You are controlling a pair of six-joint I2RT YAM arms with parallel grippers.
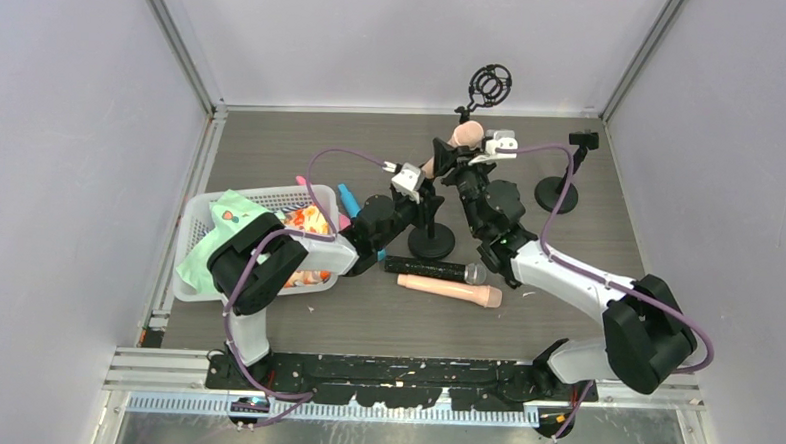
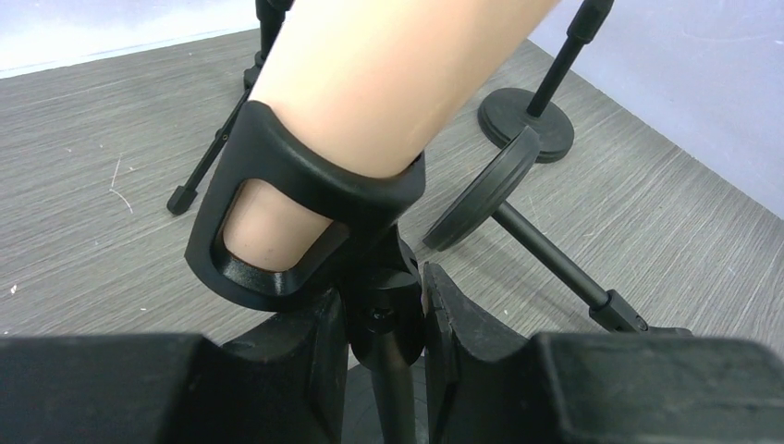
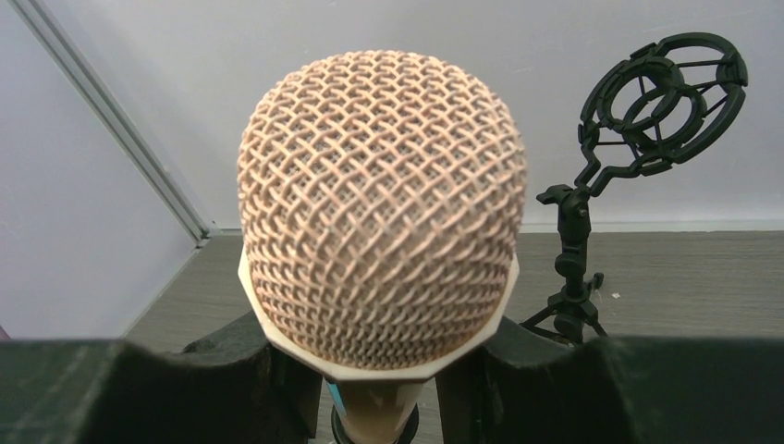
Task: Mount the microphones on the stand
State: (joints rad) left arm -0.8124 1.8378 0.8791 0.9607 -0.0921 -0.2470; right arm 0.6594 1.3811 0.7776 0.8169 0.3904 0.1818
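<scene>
Peach microphone (image 3: 379,203): woven mesh head, smooth body. Stand clip (image 2: 314,185): matt black plastic. Table (image 2: 83,213): grey wood-grain.

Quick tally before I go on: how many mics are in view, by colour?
Peach: 2 (clipped peach mic, loose peach mic)
Black: 1 (black mic)
Blue: 1 (blue mic)
Pink: 1 (pink mic)
Total: 5
</scene>
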